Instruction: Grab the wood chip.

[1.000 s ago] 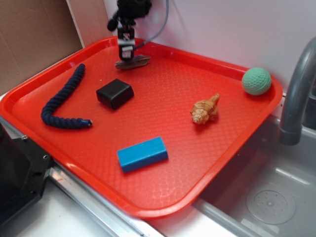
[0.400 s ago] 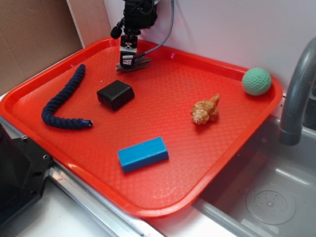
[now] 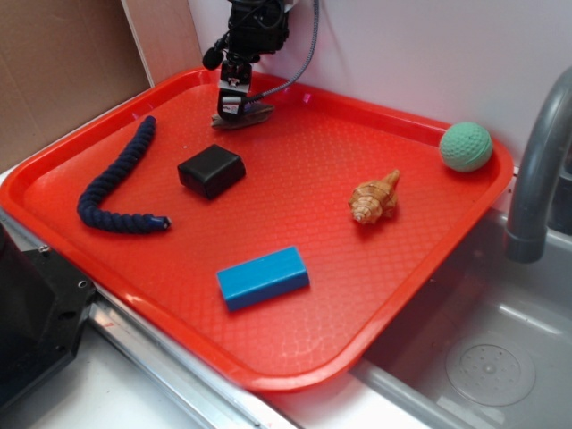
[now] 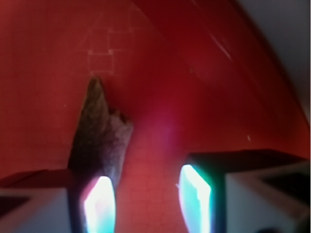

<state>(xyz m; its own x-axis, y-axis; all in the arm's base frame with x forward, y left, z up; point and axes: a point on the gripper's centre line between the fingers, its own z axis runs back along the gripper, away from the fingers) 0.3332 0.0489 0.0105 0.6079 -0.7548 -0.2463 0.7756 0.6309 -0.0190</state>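
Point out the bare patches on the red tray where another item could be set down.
Widest bare patch: mid-tray, bordered by black box, seashell and blue block. Another lies along the back rim between wood chip and green ball. The far corner is crowded: gripper over the chip, rope nearby.

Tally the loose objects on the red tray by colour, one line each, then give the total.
Blue: 2, the dark navy braided rope and the bright blue rectangular block
Black: 1, the black rectangular box
Tan: 1, the tan spiral seashell
Green: 1, the green dimpled ball
Grey-brown: 1, the weathered wood chip
Total: 6
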